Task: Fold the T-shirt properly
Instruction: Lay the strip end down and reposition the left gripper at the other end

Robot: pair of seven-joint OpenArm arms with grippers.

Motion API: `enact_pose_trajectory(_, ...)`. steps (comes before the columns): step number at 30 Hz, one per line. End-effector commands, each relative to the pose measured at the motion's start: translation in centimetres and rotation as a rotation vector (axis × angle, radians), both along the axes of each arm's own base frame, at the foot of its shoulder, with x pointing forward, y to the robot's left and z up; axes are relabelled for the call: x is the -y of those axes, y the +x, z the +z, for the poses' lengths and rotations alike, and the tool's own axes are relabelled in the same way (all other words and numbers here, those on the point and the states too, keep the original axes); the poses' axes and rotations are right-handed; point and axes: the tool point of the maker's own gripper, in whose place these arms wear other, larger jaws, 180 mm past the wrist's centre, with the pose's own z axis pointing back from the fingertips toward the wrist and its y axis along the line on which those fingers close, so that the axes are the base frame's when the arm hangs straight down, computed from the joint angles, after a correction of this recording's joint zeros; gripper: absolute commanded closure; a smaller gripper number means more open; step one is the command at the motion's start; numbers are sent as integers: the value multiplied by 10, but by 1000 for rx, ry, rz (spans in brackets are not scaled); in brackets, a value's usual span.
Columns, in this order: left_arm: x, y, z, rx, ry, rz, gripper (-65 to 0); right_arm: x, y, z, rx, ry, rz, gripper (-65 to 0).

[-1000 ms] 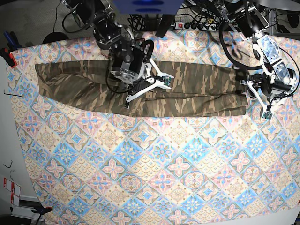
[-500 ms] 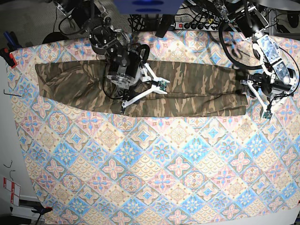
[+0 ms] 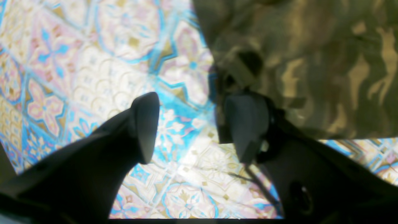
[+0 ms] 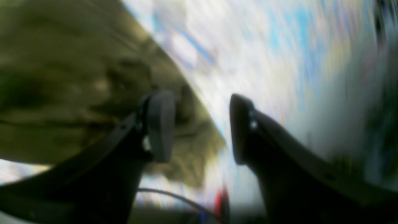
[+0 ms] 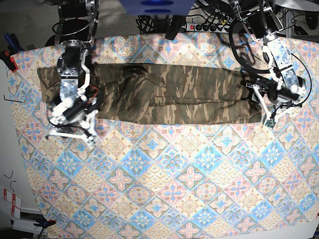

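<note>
Two claws hang spread and hold nothing: left claw (image 3: 196,124) at one end of the T-shirt (image 5: 164,94), right claw (image 5: 75,122) at the other; grabbing one layer could unravel the strip.

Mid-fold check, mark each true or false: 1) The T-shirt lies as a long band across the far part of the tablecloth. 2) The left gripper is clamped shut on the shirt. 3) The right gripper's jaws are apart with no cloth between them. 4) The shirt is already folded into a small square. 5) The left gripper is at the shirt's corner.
1) True: the T-shirt stretches across the far part of the tablecloth.
2) False: the left gripper is open, with only tablecloth between its jaws.
3) True: the right gripper stands open and empty.
4) False: it is one long strip.
5) True: one finger sits against the corner's edge.
</note>
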Motion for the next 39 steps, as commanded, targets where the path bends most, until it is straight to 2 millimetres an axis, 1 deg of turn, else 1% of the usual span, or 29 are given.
enact_pose_trajectory(1,5,14,12,50,5,-26,-371,9,7,11,43,2,-30,-281)
enact_pose_trajectory(2,8,17,15,58,8,-40,-371,17,5,12,46,2,-57,-281)
enact_pose_trajectory(5,20,29,39,136,26,-76,-372,35,3,15,51,-9,-108,-283)
enact_pose_trajectory(6,25,30,46,154,29,-80,-372,46,2,18,60,-25,-135,-285)
enact_pose_trajectory(7,26,30,53,164,39,-77,-372,54,3,21,66,-36,-156,-285)
enact_pose_trajectory(9,26,34,60,171,49,-69,-373,62,0,21,59,-63,-180,-285)
enact_pose_trajectory(11,22,35,57,148,50,-58,-373,66,-4,16,34,-87,-188,-285)
enact_pose_trajectory(12,21,35,54,136,47,-55,-376,66,-4,14,25,-96,-186,-286)
enact_pose_trajectory(13,16,34,53,122,57,-49,-392,63,-5,11,10,-104,-174,-286)
enact_pose_trajectory(14,11,33,51,111,61,-49,-416,59,-8,5,-12,-113,-153,-286)
enact_pose_trajectory(17,10,32,44,101,30,-53,-501,41,-14,-6,-47,-125,-83,-286)
enact_pose_trajectory(19,-1,32,48,121,5,-30,-548,34,-20,-12,-68,-127,-56,-286)
enact_pose_trajectory(21,-13,31,55,170,-53,28,-574,30,-25,-18,-87,-127,-40,-286)
enact_pose_trajectory(22,-15,31,58,192,-80,44,-577,29,-28,-20,-96,-127,-37,-286)
enact_pose_trajectory(24,-15,39,65,228,-105,34,-578,28,-28,-21,-90,-121,-31,-286)
enact_pose_trajectory(26,-11,44,58,228,-156,28,-578,28,-29,-22,-95,-121,-31,-286)
enact_pose_trajectory(27,-8,51,57,239,-190,29,-578,28,-30,-22,-96,-121,-30,-286)
enact_pose_trajectory(33,4,68,20,174,-363,72,-577,27,-31,-23,-99,-120,-28,-286)
enact_pose_trajectory(34,5,71,16,179,-384,77,-577,27,-31,-23,-99,-120,-28,-286)
enact_pose_trajectory(36,8,76,14,210,-411,81,-577,27,-35,-26,-110,-119,-27,-286)
enact_pose_trajectory(39,11,80,14,229,-426,81,-576,23,-35,-30,-97,-99,-7,-285)
